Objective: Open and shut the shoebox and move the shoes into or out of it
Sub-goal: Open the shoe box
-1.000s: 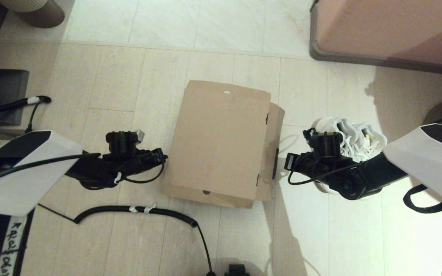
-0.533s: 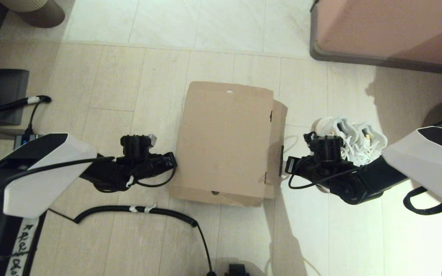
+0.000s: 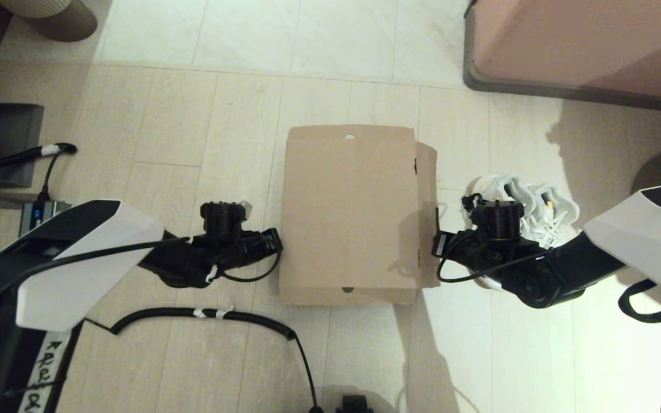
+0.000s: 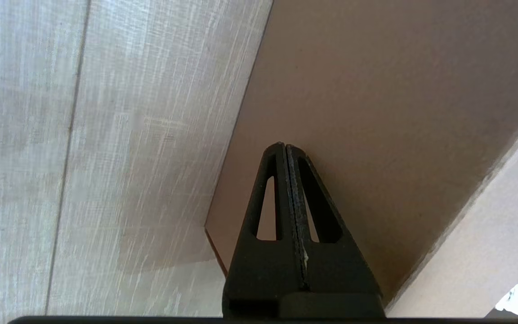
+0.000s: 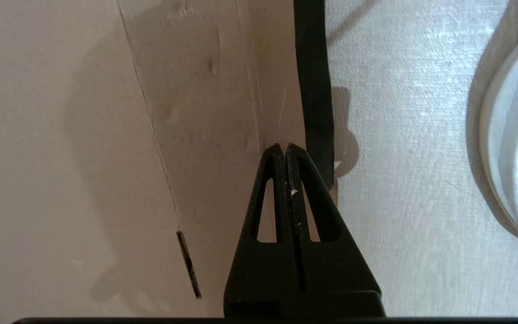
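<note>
The brown cardboard shoebox (image 3: 350, 215) lies on the floor with its lid down, squared up in front of me. My left gripper (image 3: 277, 244) is shut and its tip touches the box's left side wall (image 4: 376, 112). My right gripper (image 3: 435, 246) is shut too, its tip against the lid's right flap (image 5: 223, 112) beside the dark tape strip (image 5: 314, 90). The white sneakers (image 3: 528, 203) stand on the floor right of the box, partly hidden behind my right wrist; a sole edge of one sneaker (image 5: 508, 148) shows in the right wrist view.
A black coiled cable (image 3: 204, 314) runs over the floor in front of the box. A pink-brown piece of furniture (image 3: 583, 46) stands at the back right. A dark block (image 3: 3, 137) and a cable lie at the far left.
The box has turned counterclockwise and slid right, now lying square. My left gripper moved right with it, pushing its left side. The right gripper shifted slightly right.
</note>
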Controlling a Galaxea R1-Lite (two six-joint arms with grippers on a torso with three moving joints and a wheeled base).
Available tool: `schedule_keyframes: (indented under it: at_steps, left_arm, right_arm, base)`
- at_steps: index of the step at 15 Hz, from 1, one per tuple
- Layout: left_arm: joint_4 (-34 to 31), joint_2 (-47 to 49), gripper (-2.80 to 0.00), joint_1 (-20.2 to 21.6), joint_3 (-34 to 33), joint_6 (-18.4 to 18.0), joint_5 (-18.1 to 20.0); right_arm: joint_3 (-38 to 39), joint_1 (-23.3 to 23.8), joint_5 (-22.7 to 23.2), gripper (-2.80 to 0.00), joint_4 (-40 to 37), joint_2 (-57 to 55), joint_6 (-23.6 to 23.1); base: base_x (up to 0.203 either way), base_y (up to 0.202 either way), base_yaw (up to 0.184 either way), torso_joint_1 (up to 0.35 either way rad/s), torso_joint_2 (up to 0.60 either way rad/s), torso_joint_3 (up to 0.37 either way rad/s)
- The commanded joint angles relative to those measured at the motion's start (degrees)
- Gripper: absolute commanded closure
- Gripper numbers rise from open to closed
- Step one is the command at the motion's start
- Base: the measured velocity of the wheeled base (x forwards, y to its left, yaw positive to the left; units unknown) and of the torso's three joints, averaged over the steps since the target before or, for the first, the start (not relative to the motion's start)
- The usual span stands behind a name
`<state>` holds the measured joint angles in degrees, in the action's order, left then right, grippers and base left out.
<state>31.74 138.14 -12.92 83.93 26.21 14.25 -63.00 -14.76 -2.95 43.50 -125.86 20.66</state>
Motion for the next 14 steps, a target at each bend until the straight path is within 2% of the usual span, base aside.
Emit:
schedule_keyframes:
  at_steps: [1,5,8,11,14]
  left_arm:
    - [0.2,-0.4,0.00,-0.2,-0.2,0.2,-0.1]
    - [-0.1,-8.5,0.00,2.0,-5.5,0.0,-1.8]
    - [-0.3,-19.8,0.00,3.0,-13.7,-0.1,-2.0]
    - [-2.6,-38.3,0.00,4.3,-24.0,-0.9,-2.5]
    - [-9.9,-60.0,0.00,5.6,-32.9,-4.0,-6.6]
  right_arm:
    - [1.1,0.8,0.0,0.00,0.3,1.2,0.0]
    - [6.9,2.9,0.1,0.00,0.0,10.7,0.1]
    - [14.1,3.2,0.2,0.00,0.0,22.2,-0.2]
    - [21.7,3.3,0.3,0.00,-0.8,39.2,-0.4]
    - [29.2,3.3,0.2,0.00,-6.3,58.8,-2.6]
  base:
    - [0.000,0.000,0.000,0.000,0.00,0.000]
    - [0.000,0.000,0.000,0.000,0.00,0.000]
    - [0.000,0.000,0.000,0.000,0.00,0.000]
    - [0.000,0.000,0.000,0.000,0.00,0.000]
    - [0.000,0.000,0.000,0.000,0.00,0.000]
